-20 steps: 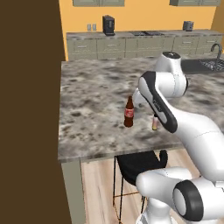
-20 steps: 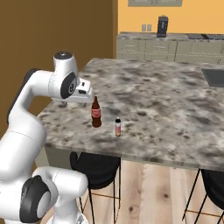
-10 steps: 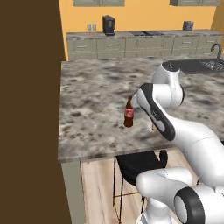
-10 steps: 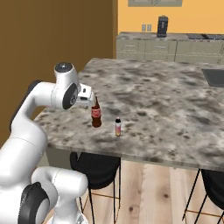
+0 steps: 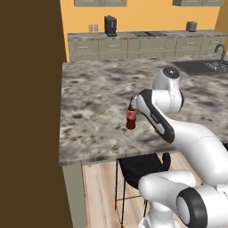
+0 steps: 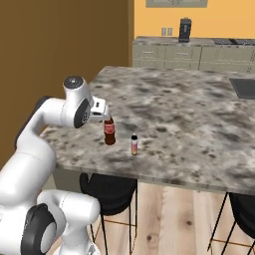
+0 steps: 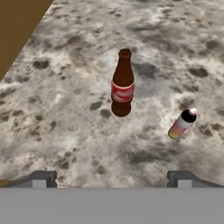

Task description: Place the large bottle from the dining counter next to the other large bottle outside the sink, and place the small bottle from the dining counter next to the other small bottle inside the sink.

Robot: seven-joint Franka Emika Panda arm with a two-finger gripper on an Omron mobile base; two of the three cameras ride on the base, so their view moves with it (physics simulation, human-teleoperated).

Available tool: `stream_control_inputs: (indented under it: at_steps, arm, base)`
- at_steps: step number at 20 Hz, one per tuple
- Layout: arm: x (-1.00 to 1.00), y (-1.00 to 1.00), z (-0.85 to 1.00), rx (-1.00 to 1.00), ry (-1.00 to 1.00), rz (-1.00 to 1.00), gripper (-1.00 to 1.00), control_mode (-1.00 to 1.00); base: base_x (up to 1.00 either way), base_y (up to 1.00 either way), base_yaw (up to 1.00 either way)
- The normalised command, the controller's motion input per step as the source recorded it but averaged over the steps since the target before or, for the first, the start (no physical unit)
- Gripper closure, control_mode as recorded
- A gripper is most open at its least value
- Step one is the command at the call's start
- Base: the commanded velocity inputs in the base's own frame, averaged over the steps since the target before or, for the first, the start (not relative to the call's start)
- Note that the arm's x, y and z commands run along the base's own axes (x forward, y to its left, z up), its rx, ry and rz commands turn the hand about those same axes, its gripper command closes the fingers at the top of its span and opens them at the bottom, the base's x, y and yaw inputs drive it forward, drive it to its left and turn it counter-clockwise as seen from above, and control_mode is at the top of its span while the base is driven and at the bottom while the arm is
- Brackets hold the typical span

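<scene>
Gripper (image 7: 112,179) sat above and just behind the large bottle (image 7: 122,85), fingers spread to full width, nothing between them. In the hand view the two fingertips (image 7: 41,178) framed the bottle roughly on centre, so I read this as line-up for a grasp on the brown bottle first; contact not yet made.

Bottle stood upright on the dining counter (image 5: 93,95), near the front edge, red label facing the hand camera. From the right base view the gripper (image 6: 105,113) was right at the bottle's neck (image 6: 109,130), close but I think apart; the arm hides the gap in the left base view, where just the bottle's body (image 5: 131,116) showed past the forearm.

Small bottle (image 7: 182,123) stood just beside the large one on the same counter, also upright (image 6: 134,144). It looks tilted in the hand view, probably only camera angle. It was outside the finger span, so it shouldn't get clipped on a straight descent.

Sink (image 5: 198,67) was well away at the far right of the counter, faucet (image 5: 220,52) at its edge.

Count: one large brown bottle, one small bottle, one gripper, one sink. Stools under the counter: at least one dark seat (image 5: 141,167).
</scene>
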Motion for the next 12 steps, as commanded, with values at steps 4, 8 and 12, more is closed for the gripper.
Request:
stream_control_inputs:
  at_steps: [4,8,12]
  arm:
    - [0.25,0.0,-0.15,0.0,-0.06,-0.03,-1.0,-1.0]
    - [0.35,0.0,-0.24,0.0,0.0,-0.03,-1.0,-1.0]
    - [0.4,0.0,-0.22,0.0,0.0,-0.03,-1.0,-1.0]
  base:
    - [0.0,0.0,0.0]
    - [0.0,0.0,0.0]
    - [0.0,0.0,0.0]
